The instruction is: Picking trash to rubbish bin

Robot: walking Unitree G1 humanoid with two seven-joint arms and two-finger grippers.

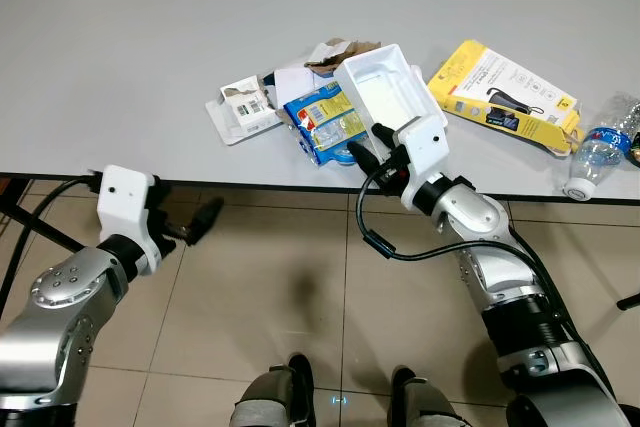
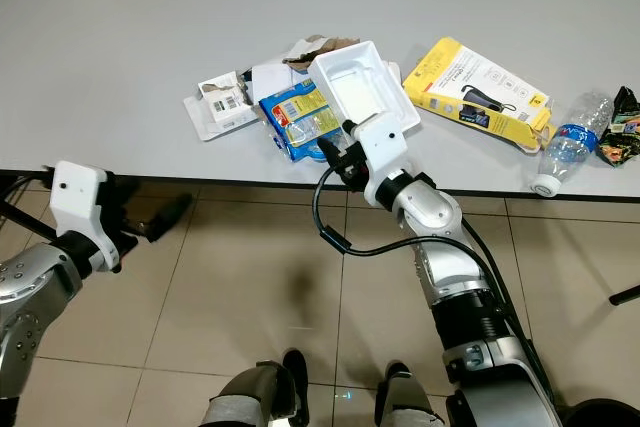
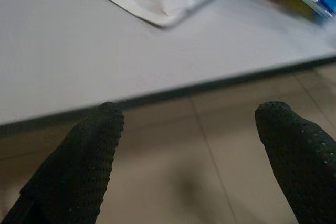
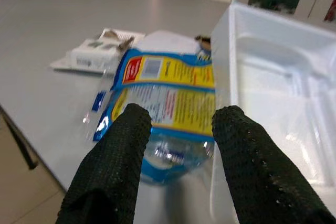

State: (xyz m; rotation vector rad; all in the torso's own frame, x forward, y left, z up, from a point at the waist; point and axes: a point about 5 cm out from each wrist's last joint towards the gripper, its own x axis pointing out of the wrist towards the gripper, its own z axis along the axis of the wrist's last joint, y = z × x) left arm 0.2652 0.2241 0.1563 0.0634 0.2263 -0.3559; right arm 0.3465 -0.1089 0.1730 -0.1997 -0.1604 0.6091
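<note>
A blue and yellow snack packet (image 1: 325,125) lies near the grey table's (image 1: 140,57) front edge, in a small heap of trash. A white plastic tray (image 1: 385,92) leans beside it, with torn cardboard (image 1: 335,52) behind. A white paper box (image 1: 243,107) lies to the left. My right gripper (image 1: 365,145) is open at the table edge, its fingertips just short of the packet (image 4: 168,98). My left gripper (image 1: 195,222) is open below the table edge at the left, over the floor, with nothing between its fingers (image 3: 100,145).
A yellow product box (image 1: 505,97) and a lying plastic bottle (image 1: 598,147) are on the table's right side, with a dark wrapper (image 2: 622,127) beyond. Tiled floor (image 1: 290,287) lies under the table edge. A black cable (image 1: 375,237) loops from my right wrist.
</note>
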